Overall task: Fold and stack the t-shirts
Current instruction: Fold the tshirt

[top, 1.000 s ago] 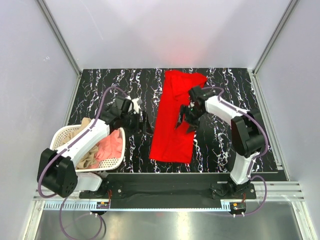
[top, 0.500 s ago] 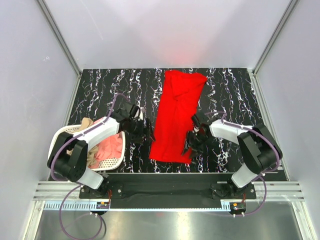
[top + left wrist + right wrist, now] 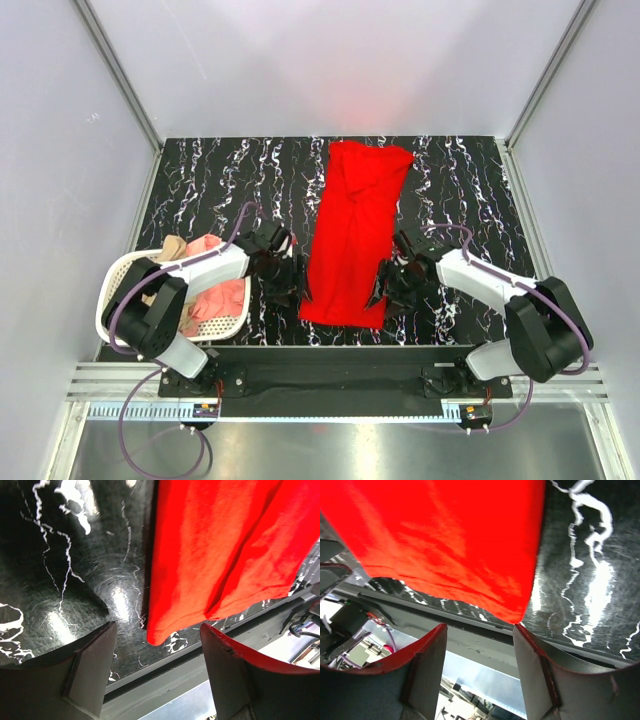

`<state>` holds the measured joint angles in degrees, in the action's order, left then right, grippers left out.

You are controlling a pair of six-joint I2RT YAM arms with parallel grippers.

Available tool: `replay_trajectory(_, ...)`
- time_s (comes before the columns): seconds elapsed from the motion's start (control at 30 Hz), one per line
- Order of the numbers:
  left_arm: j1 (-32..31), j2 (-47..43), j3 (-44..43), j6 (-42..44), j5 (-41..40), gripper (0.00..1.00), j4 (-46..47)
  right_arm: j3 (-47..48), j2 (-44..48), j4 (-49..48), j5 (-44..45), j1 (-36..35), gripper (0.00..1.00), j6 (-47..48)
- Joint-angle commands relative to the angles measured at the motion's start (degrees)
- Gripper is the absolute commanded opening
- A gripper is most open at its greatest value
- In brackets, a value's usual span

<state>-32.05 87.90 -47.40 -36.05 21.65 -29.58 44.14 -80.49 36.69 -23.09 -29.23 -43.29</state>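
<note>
A red t-shirt (image 3: 352, 235) lies folded into a long strip down the middle of the black marbled table (image 3: 220, 180). My left gripper (image 3: 287, 285) is open and empty beside the strip's near left corner; the wrist view shows that corner (image 3: 160, 632) between its jaws. My right gripper (image 3: 392, 288) is open and empty beside the near right corner, which shows in the right wrist view (image 3: 517, 614). More shirts, pink (image 3: 215, 290) and tan (image 3: 172, 248), lie in a white basket (image 3: 128, 268) at the left.
The table's near edge and a grey rail (image 3: 340, 355) run just below the shirt's hem. Grey enclosure walls stand on three sides.
Both grippers have moved toward the near end of the red shirt. The right came down from the shirt's middle to its near right corner; the left moved from near the basket to the near left corner.
</note>
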Motion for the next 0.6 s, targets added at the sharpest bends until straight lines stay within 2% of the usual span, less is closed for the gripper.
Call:
replay_trajectory(0.0,-0.7,0.6,0.5,-1.5,-2.0,0.72,2.1,-1.5,-0.3,1.9,2.2,0.1,0.63,-1.3)
replay_trajectory(0.47,-2.3,2.9,3.5,-3.7,-3.4,0.62,3.7,-5.5,-5.6,-6.2,2.9,0.1,0.59,-2.9)
replay_trajectory(0.57,-2.3,3.4,3.9,-3.5,-3.2,0.53,4.0,-6.1,-6.3,-7.0,2.7,0.1,0.58,-3.5)
